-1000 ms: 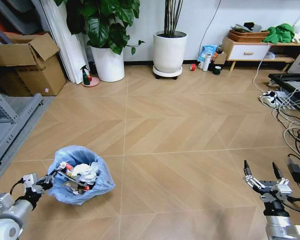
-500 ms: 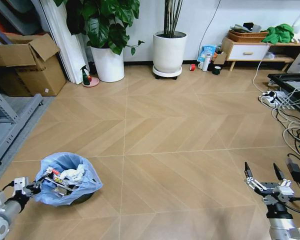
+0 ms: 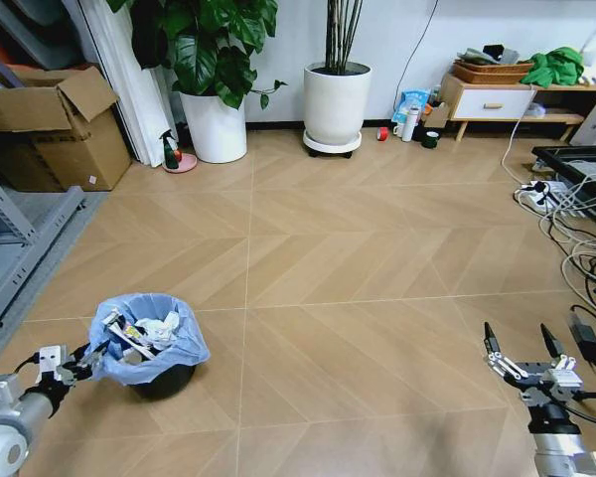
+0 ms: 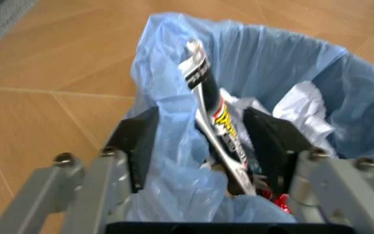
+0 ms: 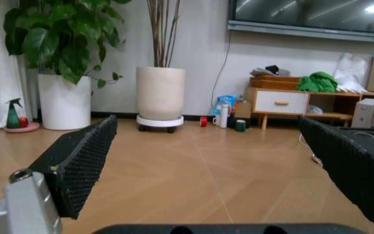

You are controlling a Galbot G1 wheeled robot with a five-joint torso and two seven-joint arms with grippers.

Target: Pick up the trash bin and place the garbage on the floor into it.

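Note:
The trash bin (image 3: 165, 378), black with a crinkly light-blue bag over its rim, stands upright on the floor (image 3: 338, 348) at the near left. The garbage (image 3: 147, 333) lies inside it: white paper wads and crushed wrappers. My left gripper (image 3: 91, 356) is at the bin's near-left rim, opening to let go of the bag-covered edge. In the left wrist view its black pads (image 4: 140, 146) stand apart around the blue bag of the trash bin (image 4: 271, 53), with a printed wrapper (image 4: 216, 119) and white paper (image 4: 301, 105) just beyond. My right gripper (image 3: 521, 345) hovers open over bare floor at the near right, also seen as right gripper (image 5: 206, 129).
Two white plant pots (image 3: 337, 104) stand at the back wall, with a spray bottle (image 3: 170, 151) beside the left one. A cardboard box (image 3: 55, 129) and metal rack (image 3: 20, 248) line the left side. Cables and a power strip (image 3: 551, 199) lie at the right. A low cabinet (image 3: 492, 99) has mugs and bottles beside it.
The bin was tipped toward me and held up; it has come down and now stands upright on the floor, the left gripper still on its rim. The right arm has stayed put.

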